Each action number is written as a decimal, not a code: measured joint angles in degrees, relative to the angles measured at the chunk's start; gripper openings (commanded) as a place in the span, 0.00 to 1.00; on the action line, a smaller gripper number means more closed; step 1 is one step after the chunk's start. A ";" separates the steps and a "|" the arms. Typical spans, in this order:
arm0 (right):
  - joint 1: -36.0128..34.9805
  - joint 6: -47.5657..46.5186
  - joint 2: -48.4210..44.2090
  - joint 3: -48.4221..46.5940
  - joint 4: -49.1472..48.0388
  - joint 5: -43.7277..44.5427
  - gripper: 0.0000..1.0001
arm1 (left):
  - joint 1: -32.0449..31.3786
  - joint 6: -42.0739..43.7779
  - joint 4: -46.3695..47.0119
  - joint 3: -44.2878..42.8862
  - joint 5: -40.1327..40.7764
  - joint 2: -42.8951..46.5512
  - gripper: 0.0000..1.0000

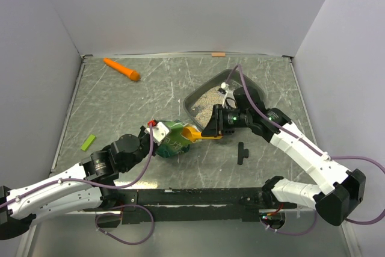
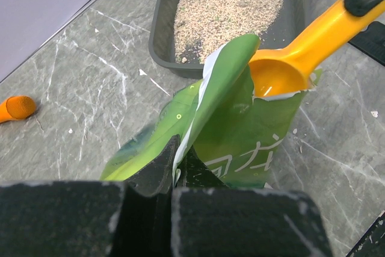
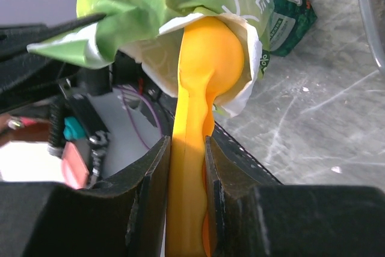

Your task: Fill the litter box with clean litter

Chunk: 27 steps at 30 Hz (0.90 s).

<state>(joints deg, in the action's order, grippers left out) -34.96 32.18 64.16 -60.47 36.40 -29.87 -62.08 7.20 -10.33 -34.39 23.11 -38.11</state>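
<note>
The dark grey litter box (image 1: 258, 91) sits at the centre right with pale beige litter (image 1: 207, 103) over part of its floor; it also shows in the left wrist view (image 2: 157, 40) with litter (image 2: 228, 4). My left gripper (image 2: 178, 159) is shut on the edge of the green bag (image 2: 240, 130), holding its mouth up. My right gripper (image 3: 186, 148) is shut on the handle of the orange scoop (image 3: 204, 58), whose bowl is in the bag's torn mouth (image 3: 174, 4). In the top view the scoop (image 1: 195, 133) bridges the bag (image 1: 171, 138) and the right gripper (image 1: 215, 128).
An orange carrot-shaped object (image 1: 121, 68) lies at the back left and shows in the left wrist view (image 2: 16, 107). A small green strip (image 1: 88, 142) lies at the left. A black cross-shaped part (image 1: 241, 153) lies near the front. White walls enclose the table.
</note>
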 measured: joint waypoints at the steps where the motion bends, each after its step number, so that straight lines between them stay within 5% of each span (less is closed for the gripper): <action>1: 0.46 1.14 -0.24 0.96 -1.16 -0.37 0.11 | 0.00 0.00 0.04 -0.02 0.00 0.00 0.01; 27: 4.11 21.33 -3.82 16.61 -20.70 -2.86 0.40 | 0.00 -0.42 0.02 -0.02 -0.22 -0.35 0.01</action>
<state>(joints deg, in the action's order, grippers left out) -30.85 53.52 60.34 -43.86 15.70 -32.73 -62.08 6.79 -10.31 -34.41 22.90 -38.46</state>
